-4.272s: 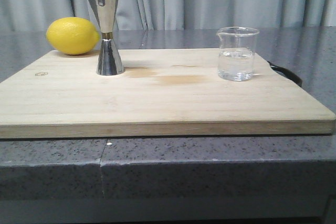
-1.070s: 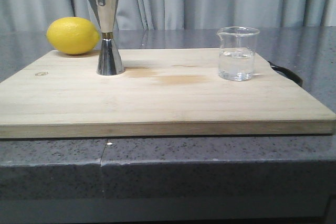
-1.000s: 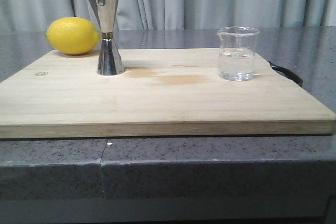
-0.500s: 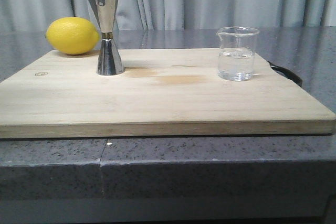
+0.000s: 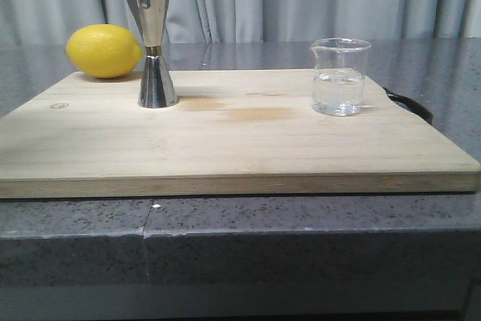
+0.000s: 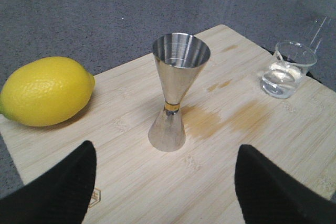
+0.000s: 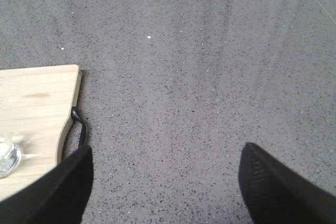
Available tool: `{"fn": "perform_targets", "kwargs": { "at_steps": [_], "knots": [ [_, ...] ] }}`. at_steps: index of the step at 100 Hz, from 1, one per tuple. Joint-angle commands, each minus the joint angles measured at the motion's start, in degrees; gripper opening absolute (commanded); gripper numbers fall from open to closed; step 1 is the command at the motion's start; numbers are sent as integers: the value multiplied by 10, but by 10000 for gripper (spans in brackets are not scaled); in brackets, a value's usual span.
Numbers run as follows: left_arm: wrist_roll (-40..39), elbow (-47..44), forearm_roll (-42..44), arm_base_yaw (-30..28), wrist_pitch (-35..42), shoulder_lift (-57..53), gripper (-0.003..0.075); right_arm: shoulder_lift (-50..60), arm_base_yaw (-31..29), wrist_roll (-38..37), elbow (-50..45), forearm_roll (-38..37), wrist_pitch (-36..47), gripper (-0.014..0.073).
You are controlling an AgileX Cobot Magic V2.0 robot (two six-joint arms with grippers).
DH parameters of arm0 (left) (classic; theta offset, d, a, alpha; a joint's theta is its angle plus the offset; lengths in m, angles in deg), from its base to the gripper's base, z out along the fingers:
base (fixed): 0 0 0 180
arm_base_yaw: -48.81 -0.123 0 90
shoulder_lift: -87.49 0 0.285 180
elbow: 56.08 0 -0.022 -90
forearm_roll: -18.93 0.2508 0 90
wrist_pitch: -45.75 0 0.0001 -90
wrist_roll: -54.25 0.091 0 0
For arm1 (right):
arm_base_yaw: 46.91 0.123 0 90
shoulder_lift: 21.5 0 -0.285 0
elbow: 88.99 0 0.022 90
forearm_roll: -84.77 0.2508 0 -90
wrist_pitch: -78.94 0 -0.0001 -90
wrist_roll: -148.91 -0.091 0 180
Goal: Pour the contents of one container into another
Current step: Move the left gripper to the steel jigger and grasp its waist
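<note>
Glass beaker (image 5: 340,77) w/ clear liquid upright on wooden board (image 5: 225,140), well apart from metal jigger (image 5: 154,43). Left claw (image 6: 165,192) spread wide above jigger, holding nothing. Right claw (image 7: 165,192) spread wide over bare counter (image 7: 210,77).

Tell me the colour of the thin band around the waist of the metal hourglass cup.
Gold, on the silver metal hourglass cup; it shows best in the left wrist view.

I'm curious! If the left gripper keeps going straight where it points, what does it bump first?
Probably the metal cup: it stands centred between the open left gripper fingers, nothing in between. Depth is uncertain.
</note>
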State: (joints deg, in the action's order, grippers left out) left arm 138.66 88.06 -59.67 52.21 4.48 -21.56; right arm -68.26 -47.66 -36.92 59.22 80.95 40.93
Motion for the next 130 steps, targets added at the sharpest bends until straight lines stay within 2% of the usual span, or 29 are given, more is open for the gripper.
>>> {"fn": "perform_targets", "kwargs": {
  "at_steps": [1, 18, 35, 44, 68, 106, 124, 130],
  "knots": [
    [73, 13, -90, -2, -30, 30, 511, -3, -1, 5, 15, -2, 46, 519],
    [240, 13, -187, -2, -100, 119, 511, -3, -1, 5, 15, -2, 50, 519],
    [347, 21, -267, -2, -185, 195, 511, -3, -1, 5, 15, -2, 54, 519],
    [387, 34, -269, -2, -215, 227, 511, -3, -1, 5, 15, -2, 54, 519],
    [390, 91, -269, 0, -276, 300, 511, -3, -1, 5, 15, -2, 56, 519],
    [390, 166, -269, 66, -269, 362, 511, -3, -1, 5, 15, -2, 56, 519],
    [390, 171, -269, 68, -257, 362, 510, -3, -1, 5, 15, -2, 56, 519],
    [390, 171, -269, 68, -257, 362, 487, -3, -1, 5, 15, -2, 56, 519]
  ]
}}
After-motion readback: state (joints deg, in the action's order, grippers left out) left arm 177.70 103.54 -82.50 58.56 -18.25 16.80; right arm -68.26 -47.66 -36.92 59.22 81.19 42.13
